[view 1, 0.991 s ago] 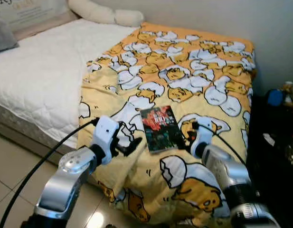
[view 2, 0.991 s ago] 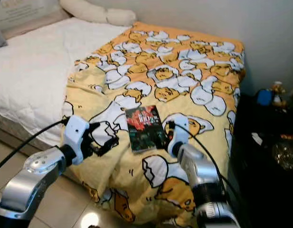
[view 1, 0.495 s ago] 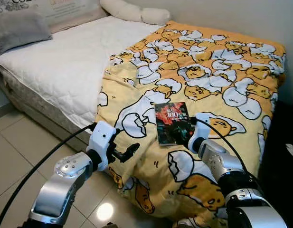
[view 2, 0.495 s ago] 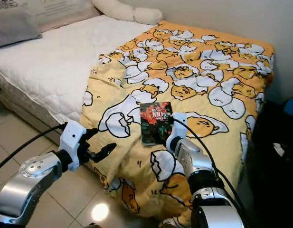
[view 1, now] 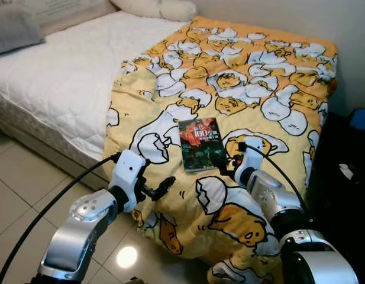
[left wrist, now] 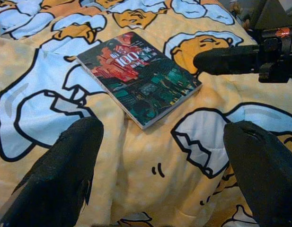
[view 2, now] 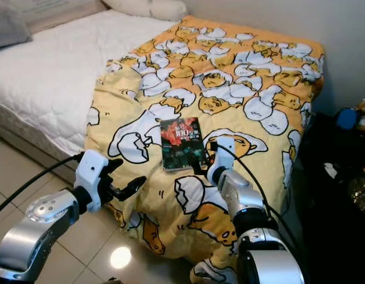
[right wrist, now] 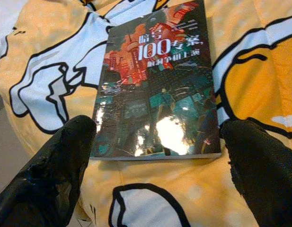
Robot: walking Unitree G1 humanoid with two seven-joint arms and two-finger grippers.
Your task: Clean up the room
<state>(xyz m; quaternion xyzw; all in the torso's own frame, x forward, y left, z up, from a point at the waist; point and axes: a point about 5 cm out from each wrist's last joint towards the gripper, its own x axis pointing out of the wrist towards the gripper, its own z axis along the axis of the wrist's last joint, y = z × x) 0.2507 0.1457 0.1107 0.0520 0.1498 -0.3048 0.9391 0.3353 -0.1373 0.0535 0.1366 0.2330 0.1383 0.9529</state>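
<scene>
A dark book point(view 1: 200, 144) with a red and green cover lies flat on the yellow egg-print blanket point(view 1: 247, 77), near the foot of the bed. My right gripper point(right wrist: 157, 127) is open, low over the blanket at the book's point(right wrist: 157, 90) near edge, one finger point(right wrist: 56, 165) on each side of that edge. My left gripper point(view 1: 155, 183) is open too, hovering at the blanket's hanging edge, left of the book point(left wrist: 138, 78) and short of it. Its fingers point(left wrist: 65, 179) have only blanket between them.
The white mattress point(view 1: 58, 71) stretches left, with a grey pillow point(view 1: 13, 29) and a white pillow point(view 1: 158, 9) at its head. A black side table point(view 1: 348, 171) with small items stands right of the bed. Tiled floor point(view 1: 22, 201) lies below left.
The whole picture has shifted, so the camera moved. My right gripper stays at the book's near edge and the left one stays by the blanket's edge. The book has not moved.
</scene>
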